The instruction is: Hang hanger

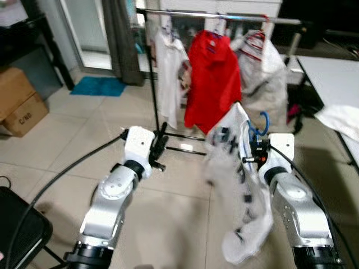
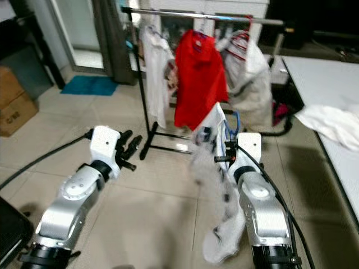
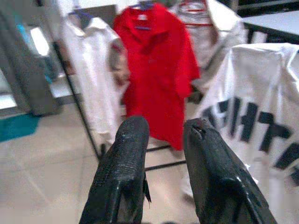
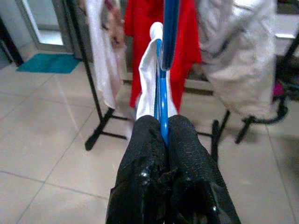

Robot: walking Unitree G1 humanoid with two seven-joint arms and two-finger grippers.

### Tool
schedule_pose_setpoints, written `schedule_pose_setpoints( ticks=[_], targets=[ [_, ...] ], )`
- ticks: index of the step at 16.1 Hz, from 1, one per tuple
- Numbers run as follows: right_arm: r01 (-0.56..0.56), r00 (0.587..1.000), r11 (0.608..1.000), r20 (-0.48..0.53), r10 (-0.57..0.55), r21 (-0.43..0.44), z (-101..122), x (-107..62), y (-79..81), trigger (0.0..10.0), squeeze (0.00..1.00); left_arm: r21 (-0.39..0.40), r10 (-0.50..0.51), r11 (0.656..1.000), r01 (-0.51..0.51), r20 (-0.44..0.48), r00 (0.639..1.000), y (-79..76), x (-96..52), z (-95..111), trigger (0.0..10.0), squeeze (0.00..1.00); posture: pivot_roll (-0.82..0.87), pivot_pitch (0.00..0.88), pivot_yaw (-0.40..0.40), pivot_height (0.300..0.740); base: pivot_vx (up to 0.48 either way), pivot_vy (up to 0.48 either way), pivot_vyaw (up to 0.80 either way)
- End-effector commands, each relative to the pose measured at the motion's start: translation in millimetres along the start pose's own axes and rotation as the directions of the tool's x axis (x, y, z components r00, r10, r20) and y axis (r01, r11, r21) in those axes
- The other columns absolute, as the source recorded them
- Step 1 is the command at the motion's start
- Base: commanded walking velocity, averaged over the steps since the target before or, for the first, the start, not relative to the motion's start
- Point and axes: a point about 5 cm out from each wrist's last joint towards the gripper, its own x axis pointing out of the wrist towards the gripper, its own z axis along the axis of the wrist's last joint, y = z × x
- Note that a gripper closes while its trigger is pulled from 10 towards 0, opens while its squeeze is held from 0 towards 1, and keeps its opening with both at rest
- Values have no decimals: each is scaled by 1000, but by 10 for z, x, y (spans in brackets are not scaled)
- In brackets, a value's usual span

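My right gripper (image 1: pixel 253 150) is shut on a blue hanger (image 4: pixel 162 100) that carries a white shirt with black lettering (image 1: pixel 238 196); the shirt hangs down to my right front. The hanger's blue hook (image 1: pixel 263 120) rises above the gripper. Ahead stands a black clothes rack with a metal rail (image 1: pixel 224 17), holding a white shirt (image 1: pixel 168 73), a red shirt (image 1: pixel 213 78) and a pale garment (image 1: pixel 263 73). My left gripper (image 1: pixel 160 147) is open with nothing in it, low and left of the rack's foot.
A white table (image 1: pixel 331 73) with a white cloth on it stands to the right. Cardboard boxes (image 1: pixel 19 103) and a teal mat (image 1: pixel 100 86) lie at the left. A black chair (image 1: pixel 19 235) is at my near left. Tiled floor lies before the rack.
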Motion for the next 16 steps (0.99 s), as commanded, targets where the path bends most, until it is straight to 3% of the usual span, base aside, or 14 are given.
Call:
schedule_pose_setpoints(
  ticks=[1, 5, 10, 16],
  targets=[
    [-43, 997, 999, 60, 44, -5, 129, 42, 115, 10000, 0, 14, 38, 999, -38, 8, 999, 108, 7, 42, 10000, 0, 77, 0, 15, 740, 330, 0, 800],
    [23, 996, 998, 82, -29, 63, 182, 32, 14, 10000, 0, -4, 47, 999, -47, 30, 998, 136, 34, 100, 10000, 0, 58, 0, -8, 740, 331, 0, 200],
    [15, 996, 1000, 83, -15, -4, 230, 20, -36, 10000, 0, -21, 33, 999, -32, 35, 999, 80, 38, 99, 10000, 0, 38, 9, -39, 740, 332, 0, 0],
    [-23, 995, 999, 99, 21, 26, 273, 17, -1, 10000, 0, -21, 35, 999, -34, 47, 998, 24, 48, 106, 10000, 0, 29, 0, -60, 740, 329, 0, 0]
  ],
)
